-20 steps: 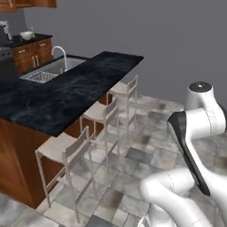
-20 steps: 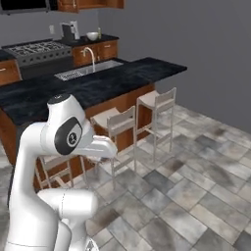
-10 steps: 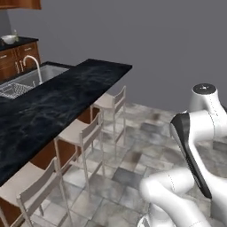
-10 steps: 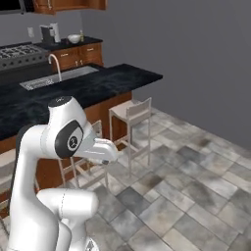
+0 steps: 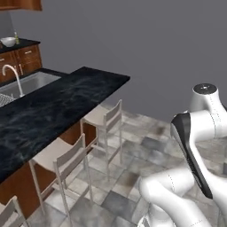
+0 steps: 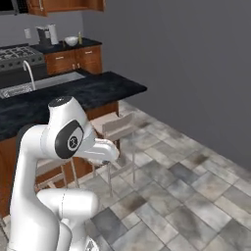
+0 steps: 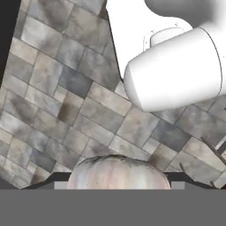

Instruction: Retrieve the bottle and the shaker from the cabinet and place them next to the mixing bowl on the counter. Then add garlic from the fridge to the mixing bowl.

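Grey stone floor tiles [image 6: 196,196] and a plain grey wall [image 5: 146,40] surround a long black marble island counter [image 5: 48,111] with a steel sink [image 5: 26,84] set into it (wooden stools [image 5: 106,122] are tucked along its near side, out of the way). Against the far wall, a small white mixing bowl [image 6: 72,40] sits on the back counter, which is where the garlic belongs. In the hand view, a pale, ribbed garlic bulb [image 7: 118,172] sits between the tips of the end effector [image 7: 118,185], which appears clamped on it, held close for carrying while the base is well apart from the bowl.
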Available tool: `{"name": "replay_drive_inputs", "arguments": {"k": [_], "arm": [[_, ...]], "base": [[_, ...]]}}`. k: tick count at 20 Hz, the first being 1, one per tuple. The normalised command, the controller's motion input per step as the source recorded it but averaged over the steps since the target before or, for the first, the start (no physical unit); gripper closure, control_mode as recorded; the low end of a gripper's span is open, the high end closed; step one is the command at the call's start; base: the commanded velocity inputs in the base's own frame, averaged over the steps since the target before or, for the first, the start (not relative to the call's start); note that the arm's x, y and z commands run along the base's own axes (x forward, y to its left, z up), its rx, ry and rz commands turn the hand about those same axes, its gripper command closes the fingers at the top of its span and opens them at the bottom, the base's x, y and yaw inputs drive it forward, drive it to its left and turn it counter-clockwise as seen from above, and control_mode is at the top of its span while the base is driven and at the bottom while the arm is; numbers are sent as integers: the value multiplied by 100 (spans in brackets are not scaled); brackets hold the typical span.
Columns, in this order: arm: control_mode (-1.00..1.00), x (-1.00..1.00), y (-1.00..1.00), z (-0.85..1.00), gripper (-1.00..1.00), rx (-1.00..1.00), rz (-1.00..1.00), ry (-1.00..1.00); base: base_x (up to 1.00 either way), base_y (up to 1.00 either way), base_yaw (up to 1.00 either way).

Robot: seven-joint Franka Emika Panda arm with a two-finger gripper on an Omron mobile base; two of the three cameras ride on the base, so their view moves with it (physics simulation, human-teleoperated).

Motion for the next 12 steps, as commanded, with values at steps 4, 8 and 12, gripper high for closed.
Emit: {"name": "replay_drive_inputs", "arguments": {"k": [4, 8, 12], "arm": [[100, 0, 0, 0, 100, 0, 0, 0], [100, 0, 0, 0, 100, 0, 0, 0], [100, 0, 0, 0, 100, 0, 0, 0]], "base": [[86, -98, 32], [79, -100, 44], [84, -100, 47]]}}
